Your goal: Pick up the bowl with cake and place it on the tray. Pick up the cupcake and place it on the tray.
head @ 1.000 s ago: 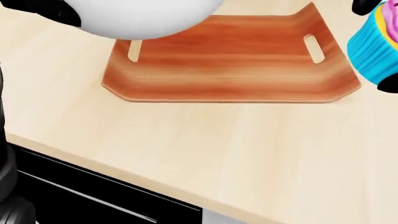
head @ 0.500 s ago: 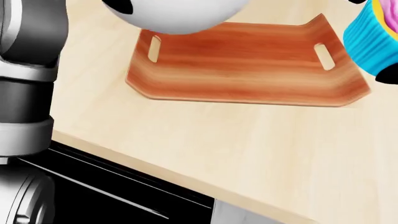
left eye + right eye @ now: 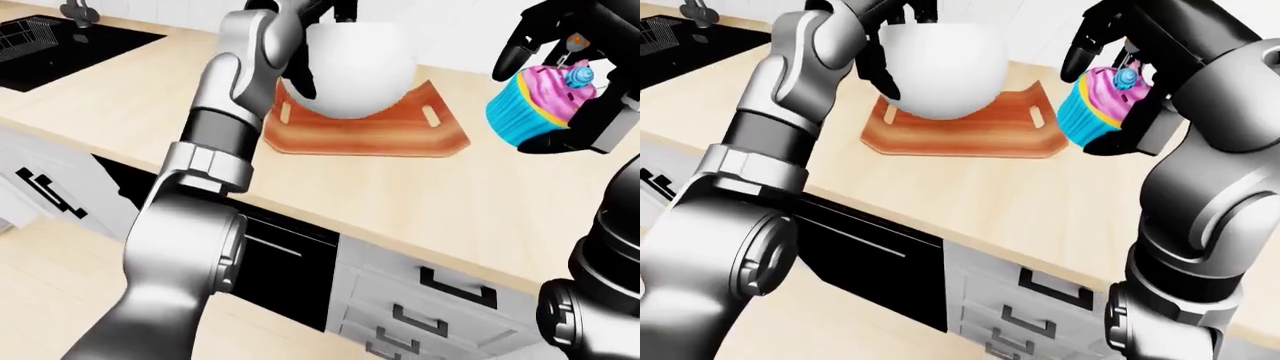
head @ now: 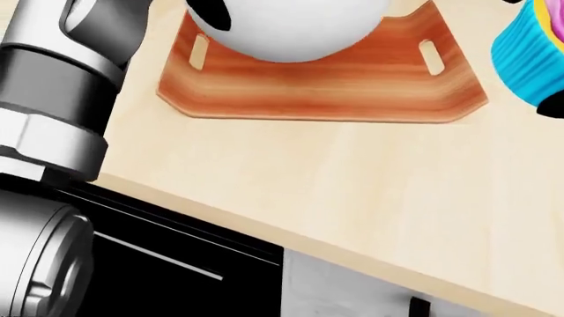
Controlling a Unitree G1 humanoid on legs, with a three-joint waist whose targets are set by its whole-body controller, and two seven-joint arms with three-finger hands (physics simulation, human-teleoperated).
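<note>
Bowl [image 3: 358,71] gripped by left fingers [image 3: 300,79]; cupcake [image 3: 545,105] within right fingers [image 3: 515,45].

Both arms are raised, the left robot hand [image 3: 300,45] and right robot hand [image 3: 1130,82] each closed in a grasp.

Kitchen: wooden counter [image 3: 420,202], sink [image 3: 60,45], drawers [image 3: 420,307].

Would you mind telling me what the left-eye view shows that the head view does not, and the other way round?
Only the left-eye view shows the black sink at upper left, the right hand gripping the cupcake, its pink frosting, and most of the white drawers at the bottom. The head view adds nothing of its own; it only sits closer on the counter. Both show the white bowl in the left hand over the wooden tray, and the cupcake.
</note>
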